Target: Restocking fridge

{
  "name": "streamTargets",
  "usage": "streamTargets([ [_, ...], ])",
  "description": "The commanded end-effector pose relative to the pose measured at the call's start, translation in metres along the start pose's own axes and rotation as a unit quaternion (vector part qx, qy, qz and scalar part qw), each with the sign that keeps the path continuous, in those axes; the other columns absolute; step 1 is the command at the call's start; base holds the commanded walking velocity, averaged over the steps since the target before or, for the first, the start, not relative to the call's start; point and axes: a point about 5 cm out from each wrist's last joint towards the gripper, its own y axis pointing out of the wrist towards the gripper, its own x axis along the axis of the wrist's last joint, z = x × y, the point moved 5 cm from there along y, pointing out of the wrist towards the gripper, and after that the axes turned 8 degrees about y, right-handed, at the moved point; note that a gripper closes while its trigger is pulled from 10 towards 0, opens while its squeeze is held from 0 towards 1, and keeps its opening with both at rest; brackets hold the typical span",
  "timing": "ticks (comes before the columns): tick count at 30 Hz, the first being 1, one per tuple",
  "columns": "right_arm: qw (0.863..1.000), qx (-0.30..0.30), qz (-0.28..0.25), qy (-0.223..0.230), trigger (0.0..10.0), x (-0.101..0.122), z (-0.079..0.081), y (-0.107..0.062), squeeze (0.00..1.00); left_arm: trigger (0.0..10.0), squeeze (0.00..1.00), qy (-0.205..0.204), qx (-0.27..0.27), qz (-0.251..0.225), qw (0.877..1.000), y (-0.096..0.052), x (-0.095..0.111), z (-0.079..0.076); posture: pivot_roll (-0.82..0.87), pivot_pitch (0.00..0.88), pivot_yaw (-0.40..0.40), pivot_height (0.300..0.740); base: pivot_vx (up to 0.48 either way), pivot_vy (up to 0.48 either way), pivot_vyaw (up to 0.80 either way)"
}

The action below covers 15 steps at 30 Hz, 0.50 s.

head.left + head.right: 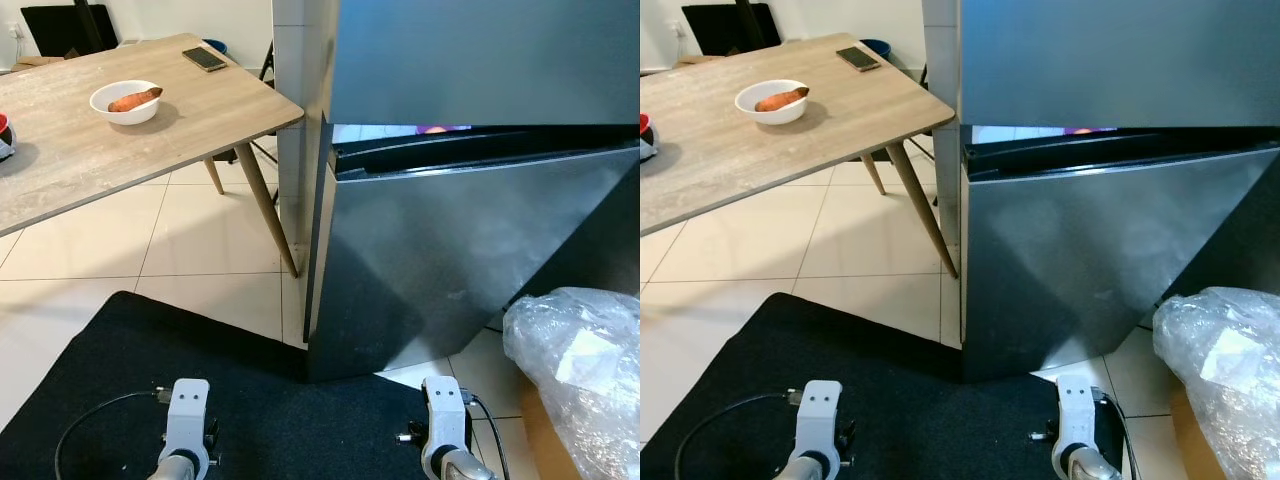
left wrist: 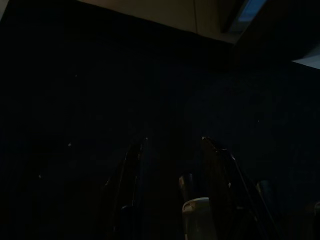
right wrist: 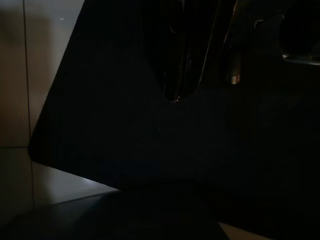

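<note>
A steel fridge [image 1: 470, 250] stands right in front of me. A thin lit gap [image 1: 400, 132] shows between its upper and lower doors. A white bowl [image 1: 125, 102] with an orange vegetable [image 1: 134, 99] in it sits on the wooden table [image 1: 90, 150] to the left. Both arms hang low over the black mat, with only their white wrists [image 1: 187, 420] [image 1: 444, 425] showing at the picture's lower edge. In the dark left wrist view, my left gripper [image 2: 173, 140] is open with nothing between its fingers. My right gripper [image 3: 176, 95] hangs above the mat's edge, too dark to read.
A black mat [image 1: 150, 370] covers the tiled floor under me. A crumpled clear plastic bag [image 1: 580, 360] lies on a cardboard box at the right, beside the fridge. A phone [image 1: 204, 59] lies at the table's far corner, and a table leg [image 1: 265, 205] slants down close to the fridge's left side.
</note>
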Motion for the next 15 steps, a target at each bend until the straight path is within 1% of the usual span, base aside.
streamTargets([
  [1, 1.0, -0.007, 0.011, 0.006, 10.0, -0.0096, -0.0033, -0.0027, 0.0, 10.0, 0.0, 0.009, -0.007, 0.011, 1.0, -0.0024, -0.0076, -0.0043, -0.08, 0.08, -0.003, 0.738, 0.0, 0.0, 0.0],
  [15, 1.0, -0.008, 0.011, 0.009, 10.0, -0.0101, -0.0031, -0.0028, 0.0, 10.0, 0.0, 0.012, -0.003, 0.005, 1.0, -0.0017, -0.0047, -0.0042, -0.08, 0.08, 0.003, 0.738, 0.0, 0.0, 0.0],
])
